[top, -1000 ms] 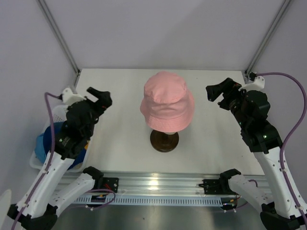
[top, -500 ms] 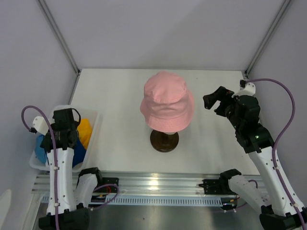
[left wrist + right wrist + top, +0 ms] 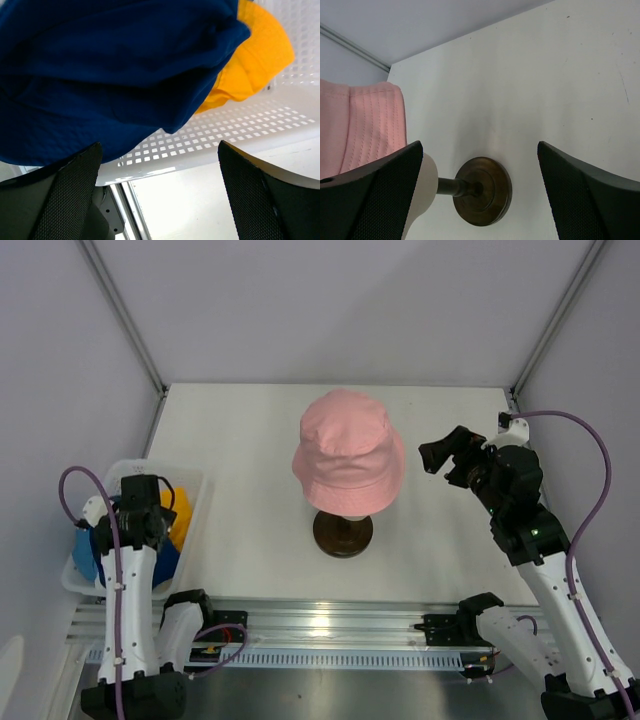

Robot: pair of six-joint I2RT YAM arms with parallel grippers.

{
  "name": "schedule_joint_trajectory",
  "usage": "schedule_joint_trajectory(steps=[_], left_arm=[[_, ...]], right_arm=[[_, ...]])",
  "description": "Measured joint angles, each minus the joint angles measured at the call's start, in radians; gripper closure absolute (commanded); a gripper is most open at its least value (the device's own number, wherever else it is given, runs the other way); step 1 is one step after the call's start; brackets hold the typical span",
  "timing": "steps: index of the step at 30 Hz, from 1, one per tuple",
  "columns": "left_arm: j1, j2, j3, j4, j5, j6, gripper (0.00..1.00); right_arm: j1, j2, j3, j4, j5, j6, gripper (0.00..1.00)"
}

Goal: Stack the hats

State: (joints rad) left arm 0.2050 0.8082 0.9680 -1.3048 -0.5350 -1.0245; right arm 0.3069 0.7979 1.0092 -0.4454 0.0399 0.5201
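Note:
The pink hat [image 3: 350, 452] sits on a cream mannequin head with a dark round base [image 3: 343, 534] at mid-table. The navy hat [image 3: 100, 65] and the yellow-orange hat [image 3: 257, 57] lie in a white perforated basket [image 3: 225, 135] at the left edge. A light blue hat [image 3: 83, 548] shows partly beside my left arm. My left gripper [image 3: 159, 145] is open and empty, pointing down just above the navy hat and the basket's near wall. My right gripper [image 3: 442, 453] is open and empty, right of the pink hat. It faces the stand base [image 3: 484, 190].
The basket [image 3: 196, 482] stands on the table's left edge next to my left arm. An aluminium rail [image 3: 330, 622] runs along the near edge. Frame posts rise at the back corners. Purple cables loop from both wrists.
My left arm has swung from above the table's left side back over the basket and turned to point down into it. My right gripper has drawn slightly nearer and lower.

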Motion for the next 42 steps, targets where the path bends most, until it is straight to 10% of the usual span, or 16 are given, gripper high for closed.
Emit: schedule_joint_trajectory(steps=[9,13,18,20,22,33,42], left_arm=[[0.0,0.047,-0.126,0.024,0.03,-0.051,0.82],[0.001,0.056,-0.098,0.039,-0.007,-0.024,0.99],[0.001,-0.005,-0.013,0.09,-0.11,0.043,0.99],[0.001,-0.036,-0.006,0.126,-0.117,0.093,0.66],[0.002,-0.056,-0.003,0.142,-0.113,0.124,0.02],[0.002,-0.024,-0.021,0.139,-0.066,0.104,0.03],[0.042,0.072,-0.047,0.174,-0.113,0.082,0.44]], right_arm=[[-0.003,-0.006,-0.001,0.007,0.0,0.001,0.01],[-0.003,-0.012,-0.001,0.008,0.0,0.001,0.01],[-0.003,-0.02,-0.001,0.011,-0.005,0.002,0.01],[-0.003,-0.02,-0.001,0.013,-0.011,0.004,0.01],[-0.003,-0.02,-0.001,0.014,-0.018,0.007,0.01],[-0.003,-0.047,-0.001,0.016,-0.047,0.029,0.01],[-0.004,-0.048,-0.001,0.016,-0.029,0.029,0.0]])
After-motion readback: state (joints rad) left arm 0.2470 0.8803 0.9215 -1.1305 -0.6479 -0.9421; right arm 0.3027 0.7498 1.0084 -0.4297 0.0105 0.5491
